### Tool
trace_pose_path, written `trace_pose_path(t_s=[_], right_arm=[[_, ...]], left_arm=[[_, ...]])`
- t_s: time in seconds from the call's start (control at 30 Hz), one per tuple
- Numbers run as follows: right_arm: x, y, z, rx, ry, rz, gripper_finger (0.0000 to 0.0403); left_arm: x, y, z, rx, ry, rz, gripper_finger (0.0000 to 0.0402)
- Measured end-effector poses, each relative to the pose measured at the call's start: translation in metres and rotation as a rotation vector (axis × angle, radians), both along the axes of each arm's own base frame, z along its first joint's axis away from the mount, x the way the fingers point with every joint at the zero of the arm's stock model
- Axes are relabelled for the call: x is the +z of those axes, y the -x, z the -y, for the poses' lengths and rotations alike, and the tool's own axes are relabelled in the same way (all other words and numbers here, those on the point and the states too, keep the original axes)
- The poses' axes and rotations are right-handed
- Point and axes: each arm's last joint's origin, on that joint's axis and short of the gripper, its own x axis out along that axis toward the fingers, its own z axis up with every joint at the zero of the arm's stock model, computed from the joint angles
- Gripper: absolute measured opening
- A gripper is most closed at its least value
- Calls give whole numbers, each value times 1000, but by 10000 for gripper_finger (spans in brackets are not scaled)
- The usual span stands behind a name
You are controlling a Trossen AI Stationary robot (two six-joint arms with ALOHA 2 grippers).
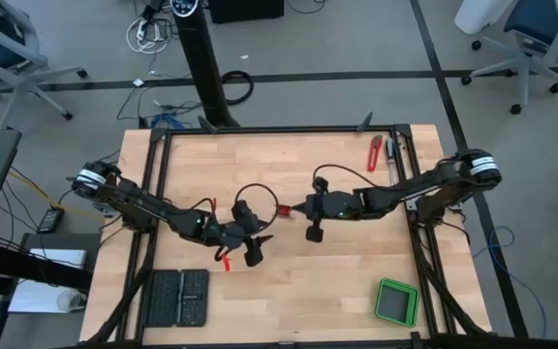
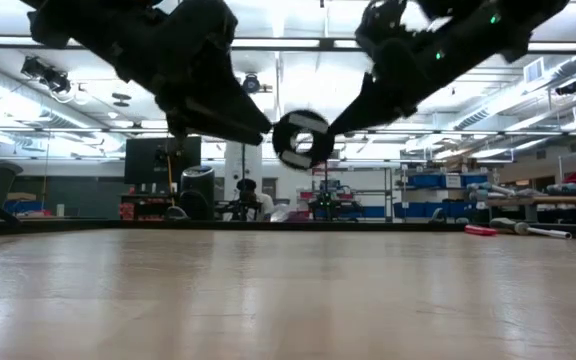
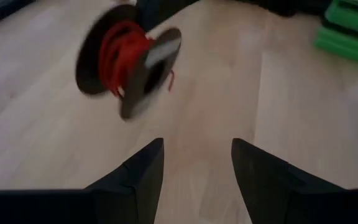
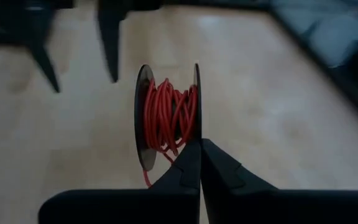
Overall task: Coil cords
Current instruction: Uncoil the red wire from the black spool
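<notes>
Pale wooden planks of the table (image 1: 318, 281) stretched under me, with a workshop of shelves and ceiling lights beyond its far edge. My task's thing, the thin red wire (image 4: 166, 118) wound on a small dark spool (image 3: 126, 62), hung in the air above the middle of the table, between my two grippers. My right gripper (image 4: 199, 163) had its jaws fully closed, pinching one rim of the spool (the low view showed the disc lifted clear of the wood). My left gripper (image 3: 196, 163) stood just beside it, jaws partly open and holding nothing, its fingers (image 3: 146, 168) pointed toward the spool. Farther out, a green square box (image 1: 396, 302) sat near the right front corner, a flat black grid tray (image 1: 176, 297) near the left front, and a red-handled tool (image 1: 374, 153) lay by the far right edge.
</notes>
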Motion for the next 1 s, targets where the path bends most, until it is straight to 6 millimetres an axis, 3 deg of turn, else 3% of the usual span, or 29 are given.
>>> trace_pose_path(t_s=[0.27, 0.5, 1.0], right_arm=[[28, 11, -21, -40, 86, 150, 0], [45, 8, -35, -42, 144, 320, 0], [67, 6, -31, -45, 271, 490, 0]], left_arm=[[2, 0, -4, 172, 0, 107, 193], [9, 3, -6, 149, -30, 331, 193], [36, 4, -14, 143, -86, 619, 193]])
